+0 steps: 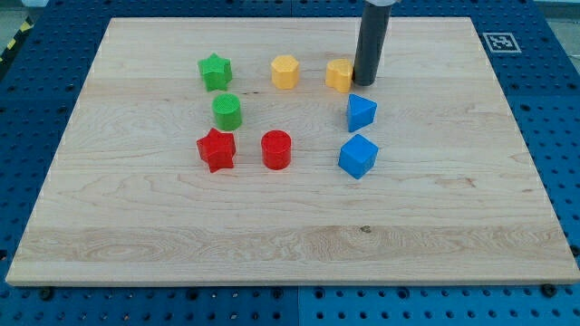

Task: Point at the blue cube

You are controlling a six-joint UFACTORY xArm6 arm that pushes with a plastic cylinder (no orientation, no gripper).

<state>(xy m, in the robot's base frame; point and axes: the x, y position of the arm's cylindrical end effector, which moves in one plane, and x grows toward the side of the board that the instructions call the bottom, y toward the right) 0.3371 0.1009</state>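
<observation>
Two blue blocks lie right of the board's middle. The lower one (358,156) looks like a cube turned on a corner. The upper one (362,112) is a smaller angular blue block. My tip (366,83) is the lower end of the dark rod coming down from the view's top. It stands just above the upper blue block and touches or nearly touches the right side of a yellow block (339,75). It is well above the lower blue cube.
A yellow hexagonal block (285,71), a green star (215,71), a green cylinder (227,111), a red star (217,149) and a red cylinder (275,149) lie to the left. The wooden board (290,244) rests on a blue perforated table.
</observation>
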